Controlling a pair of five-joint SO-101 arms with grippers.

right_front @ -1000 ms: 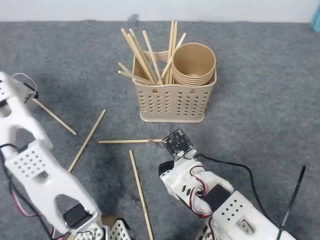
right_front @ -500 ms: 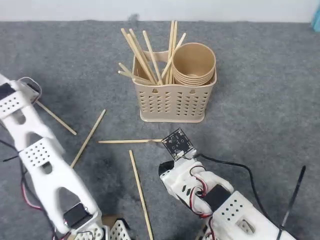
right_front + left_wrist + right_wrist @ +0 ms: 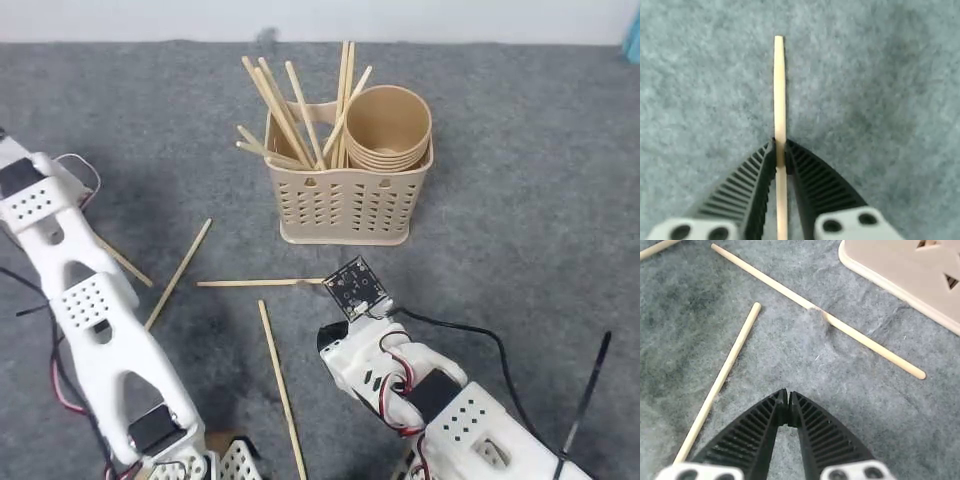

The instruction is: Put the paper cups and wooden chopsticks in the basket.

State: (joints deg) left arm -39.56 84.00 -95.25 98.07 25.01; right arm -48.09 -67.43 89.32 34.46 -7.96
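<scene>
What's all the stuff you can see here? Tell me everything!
basket: one, beige, back middle of the mat.
cups: one stack, brown, in the basket's right side.
standing chopsticks: several, pale wood, in the basket's left side.
loose chopsticks: three, pale wood, flat on the mat before the basket.
held chopstick: one, pale wood, in the left gripper.
mat: one, grey, under everything.
arms: two, white, at the near edge.
left gripper: one, black, shut on the held chopstick.
right gripper: one, black, shut, over the mat.
</scene>
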